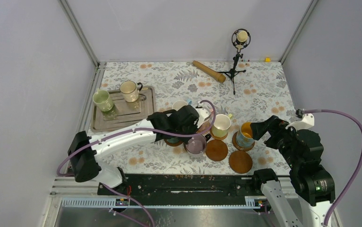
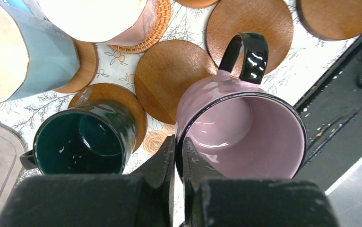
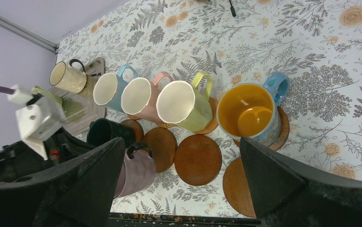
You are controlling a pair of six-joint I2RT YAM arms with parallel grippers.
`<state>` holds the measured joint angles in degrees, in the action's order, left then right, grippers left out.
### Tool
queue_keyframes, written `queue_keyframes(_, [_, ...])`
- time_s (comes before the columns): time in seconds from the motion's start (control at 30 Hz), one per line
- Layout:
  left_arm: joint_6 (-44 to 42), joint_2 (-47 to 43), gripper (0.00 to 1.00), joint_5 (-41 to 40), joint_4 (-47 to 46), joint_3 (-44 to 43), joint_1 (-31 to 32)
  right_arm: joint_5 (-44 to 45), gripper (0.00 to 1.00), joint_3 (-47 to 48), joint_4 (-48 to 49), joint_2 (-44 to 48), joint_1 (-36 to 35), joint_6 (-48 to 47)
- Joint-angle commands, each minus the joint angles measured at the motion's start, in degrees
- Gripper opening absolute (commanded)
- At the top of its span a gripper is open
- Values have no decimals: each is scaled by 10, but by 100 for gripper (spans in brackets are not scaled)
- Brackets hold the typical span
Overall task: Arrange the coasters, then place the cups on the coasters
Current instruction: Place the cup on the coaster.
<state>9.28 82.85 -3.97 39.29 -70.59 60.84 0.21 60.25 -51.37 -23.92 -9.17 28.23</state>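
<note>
Left claw (image 2: 179, 163) is pinching the mauve mug (image 2: 245, 132) by its near rim, low at the bench's (image 1: 169, 163) front edge. The handle is pointing straight away over a bare coaster (image 2: 264, 23), and the right claw (image 3: 181, 146) is hanging spread wide further off.

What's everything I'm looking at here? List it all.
table: one, floral cloth, under everything
tray: one, grey metal, far left
tray mugs: two, light green and beige, on tray
coaster mugs: five, light blue, pink, cream, blue-yellow, dark green, mid-table on coasters
mauve mug: one, rim pinched by left gripper
coasters: eight, brown, one woven; three bare near front
stick: one, wooden, far side
microphone: one, black stand, far side
yellow bit: one, far right corner
left gripper: one, black, shut on mauve mug
right gripper: one, black, open by blue-yellow mug
</note>
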Motion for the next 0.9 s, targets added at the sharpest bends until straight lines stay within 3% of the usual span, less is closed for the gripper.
queue_keyframes(0.0, [-24, 14, 0, -20, -79, 0, 2, 8, 99, 15, 6, 5, -3, -6])
queue_keyframes(0.87, [-69, 80, 0, -46, -96, -14, 2, 21, 99, 11, 6, 9, -3, -18])
